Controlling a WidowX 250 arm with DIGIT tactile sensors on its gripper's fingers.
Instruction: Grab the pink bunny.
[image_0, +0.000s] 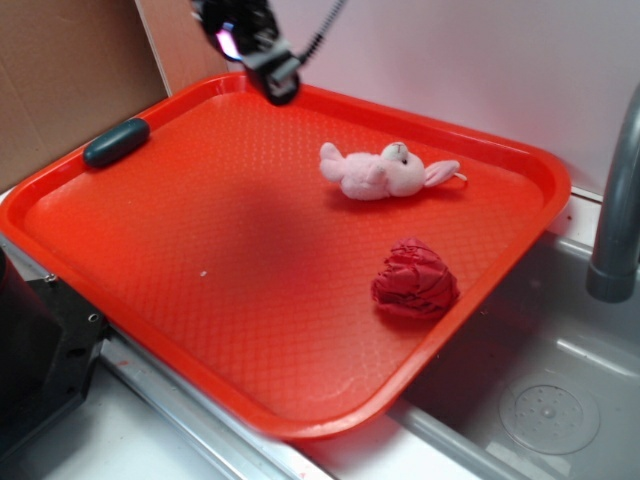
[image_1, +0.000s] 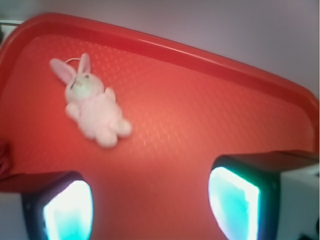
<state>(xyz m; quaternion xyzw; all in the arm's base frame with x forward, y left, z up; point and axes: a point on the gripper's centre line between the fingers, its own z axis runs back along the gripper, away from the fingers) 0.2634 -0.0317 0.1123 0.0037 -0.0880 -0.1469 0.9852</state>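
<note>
Pink bunny (image_1: 95, 105) lies on the red tray (image_1: 210, 95), ahead and left of the gripper (image_1: 150, 205), well apart; its fingers (image_1: 67, 210) stand spread and hold nothing

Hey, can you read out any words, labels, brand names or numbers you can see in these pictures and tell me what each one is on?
No readable text in either view.
Pink bunny: no tag or label shows.
Red cloth ball: plain.
Red tray: only a molded texture, no mark.
Dark oval object on the tray's rim: no lettering visible.
Gripper: nothing printed on the parts in view.
</note>
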